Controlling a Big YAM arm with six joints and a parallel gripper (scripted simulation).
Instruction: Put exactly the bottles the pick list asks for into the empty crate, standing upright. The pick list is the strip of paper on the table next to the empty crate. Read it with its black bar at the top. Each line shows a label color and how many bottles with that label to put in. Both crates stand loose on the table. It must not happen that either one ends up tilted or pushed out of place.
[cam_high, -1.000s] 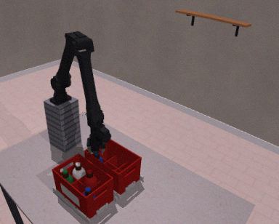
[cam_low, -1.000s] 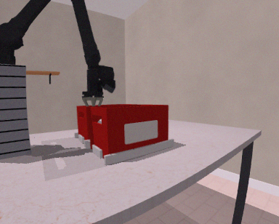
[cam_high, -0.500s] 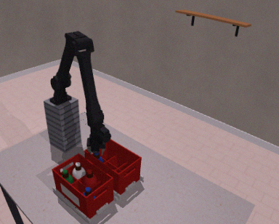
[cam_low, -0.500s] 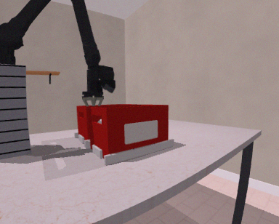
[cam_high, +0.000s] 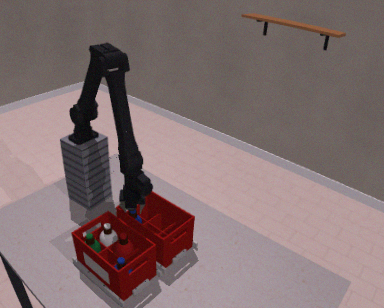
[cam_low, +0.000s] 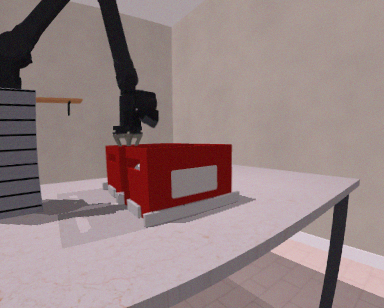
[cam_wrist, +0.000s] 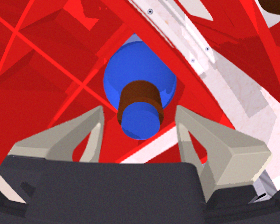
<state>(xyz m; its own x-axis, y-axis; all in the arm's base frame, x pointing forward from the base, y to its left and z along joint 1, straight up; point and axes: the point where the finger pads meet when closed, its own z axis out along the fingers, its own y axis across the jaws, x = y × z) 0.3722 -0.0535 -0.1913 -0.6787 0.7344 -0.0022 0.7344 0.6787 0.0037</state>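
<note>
Two red crates stand side by side on the table. The nearer crate (cam_high: 114, 255) holds a green-label bottle (cam_high: 92, 243), a white one (cam_high: 107, 235), a red one (cam_high: 123, 246) and a blue one (cam_high: 120, 262). The farther crate (cam_high: 161, 227) holds one blue-label bottle (cam_wrist: 140, 87) standing upright in its back corner cell; it also shows in the top view (cam_high: 135, 216). My gripper (cam_wrist: 139, 112) hangs right above that bottle, open, with a finger on each side of the brown-collared cap and not touching it. It sits just above the crate rim in the exterior view (cam_low: 127, 140). The pick list is not readable in any view.
The arm's grey ribbed pedestal (cam_high: 86, 169) stands behind the crates. Pale base rails (cam_low: 185, 209) run under the crates. A wooden wall shelf (cam_high: 293, 24) hangs far off. The table edge and a leg (cam_low: 334, 250) lie to the right in the exterior view.
</note>
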